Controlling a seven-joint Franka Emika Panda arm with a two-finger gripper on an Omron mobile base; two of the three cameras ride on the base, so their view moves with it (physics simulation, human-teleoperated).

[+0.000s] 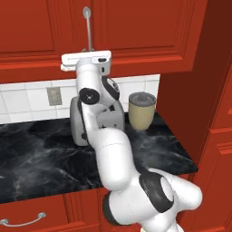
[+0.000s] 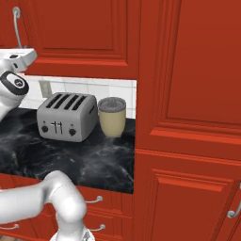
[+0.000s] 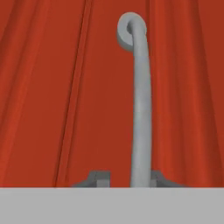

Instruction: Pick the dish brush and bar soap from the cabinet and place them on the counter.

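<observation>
The red cabinet (image 1: 136, 27) hangs on the wall above the bench (image 1: 41, 154), its panelled door shut, so what lies inside it is hidden. The bench is a black marble-look top with thin white veins, running left to right under a white tiled wall. On it, against the tiles, stands a grey toaster (image 2: 66, 116) with its slots facing up, and just beside it on the right an upright beige cup (image 2: 112, 116) with a grey rim; what it holds cannot be told. The cabinet's handle (image 3: 141, 100) is a slim silver bar with its long axis upright, curling into the door at its top end. The pincer (image 3: 127, 179) is raised to the lower end of that handle, its two dark tips sitting close on either side of the bar, not yet closed about it.
</observation>
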